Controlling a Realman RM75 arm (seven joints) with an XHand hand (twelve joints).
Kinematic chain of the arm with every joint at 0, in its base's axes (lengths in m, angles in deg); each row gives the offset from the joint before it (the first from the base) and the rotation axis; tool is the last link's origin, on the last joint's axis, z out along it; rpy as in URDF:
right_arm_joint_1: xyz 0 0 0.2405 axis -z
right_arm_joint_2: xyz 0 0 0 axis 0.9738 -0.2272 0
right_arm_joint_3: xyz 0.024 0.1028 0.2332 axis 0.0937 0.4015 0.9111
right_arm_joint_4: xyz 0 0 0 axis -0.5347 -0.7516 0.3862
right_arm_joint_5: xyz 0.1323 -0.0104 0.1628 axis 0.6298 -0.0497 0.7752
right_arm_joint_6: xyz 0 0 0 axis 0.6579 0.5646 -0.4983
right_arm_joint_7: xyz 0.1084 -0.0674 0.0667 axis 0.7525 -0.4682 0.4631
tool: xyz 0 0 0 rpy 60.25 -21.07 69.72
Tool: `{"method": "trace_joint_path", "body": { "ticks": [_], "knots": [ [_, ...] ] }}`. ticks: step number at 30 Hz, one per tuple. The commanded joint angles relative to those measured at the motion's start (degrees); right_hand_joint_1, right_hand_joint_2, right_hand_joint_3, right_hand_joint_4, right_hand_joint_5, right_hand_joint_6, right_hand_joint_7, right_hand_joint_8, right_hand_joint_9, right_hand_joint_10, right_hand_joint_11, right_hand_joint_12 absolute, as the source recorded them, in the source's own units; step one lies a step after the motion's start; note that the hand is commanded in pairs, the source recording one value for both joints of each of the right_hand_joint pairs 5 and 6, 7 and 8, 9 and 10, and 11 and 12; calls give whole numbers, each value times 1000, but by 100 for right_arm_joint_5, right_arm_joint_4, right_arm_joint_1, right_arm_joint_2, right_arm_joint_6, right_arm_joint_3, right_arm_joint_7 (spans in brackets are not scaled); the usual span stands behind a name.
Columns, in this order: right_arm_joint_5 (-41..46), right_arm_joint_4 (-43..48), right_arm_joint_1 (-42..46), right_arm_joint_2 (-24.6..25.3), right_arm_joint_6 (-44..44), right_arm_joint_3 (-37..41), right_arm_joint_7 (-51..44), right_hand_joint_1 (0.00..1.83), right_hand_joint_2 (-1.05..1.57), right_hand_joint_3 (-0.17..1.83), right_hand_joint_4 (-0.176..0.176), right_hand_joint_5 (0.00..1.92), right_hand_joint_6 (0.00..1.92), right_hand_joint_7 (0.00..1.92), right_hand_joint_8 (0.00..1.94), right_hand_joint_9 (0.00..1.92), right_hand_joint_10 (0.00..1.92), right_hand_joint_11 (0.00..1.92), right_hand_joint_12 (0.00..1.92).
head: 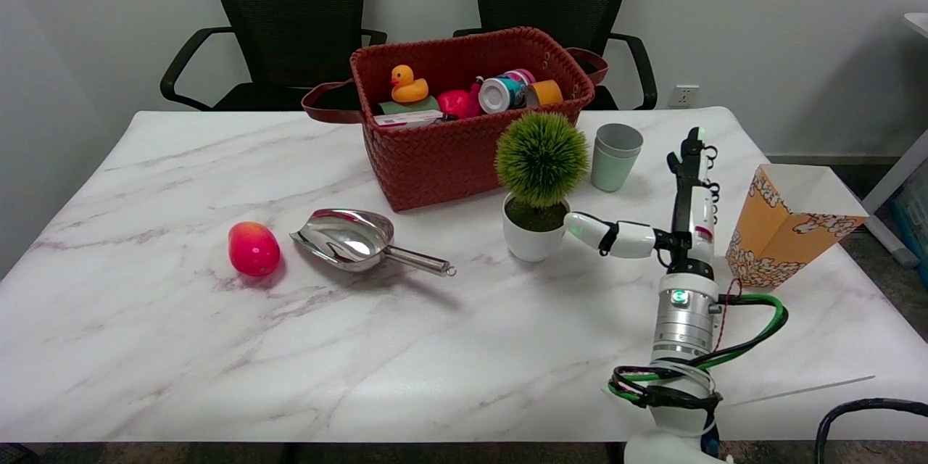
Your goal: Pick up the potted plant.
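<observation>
Down at the near right edge of the marble surface [217, 348], the white arm comes up with its green and black cables looped round the base. Its robot hand [674, 221] sits just right of the potted plant [538, 185], spread open and holding nothing: one white finger [591, 228] points left at the rim of the white pot, right beside it or maybe barely touching, hard to say from this angle, while the other fingers point straight ahead.

The plant stands upright in the middle-right of the surface, a round green ball over a small pot. Off to the left, well apart, lie a shiny metal scoop [355, 238] and a red-yellow mango-looking fruit [253, 249]. On the right there's an orange popcorn box [786, 226].

Further back, a stack of pale green cups [615, 156] is near the plant, and the red woven basket [449, 152] with a rubber duck [407, 84] and other bits is just behind it.

My worry: the pot looks top-heavy and only one finger is near it. If that finger pushes before the rest wrap around, I'd guess the pot tips or slides toward the basket.
</observation>
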Motion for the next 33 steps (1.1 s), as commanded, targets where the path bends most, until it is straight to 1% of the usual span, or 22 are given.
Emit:
{"method": "trace_joint_path", "body": {
  "ticks": [1,5,24,33],
  "knots": [
    [125,-126,136,-5,490,-191,376,1118,-137,460,0,0,0,97,97,242,242,82,82],
    [94,-151,136,-5,780,-151,389,1116,-132,465,0,0,0,103,103,244,244,0,0],
    [61,-445,30,4,1721,161,426,1109,-109,473,0,0,0,100,100,222,222,0,0],
    [-62,-693,-201,-6,2019,161,813,1097,-87,490,0,0,0,112,112,216,216,0,0]
  ]
}}
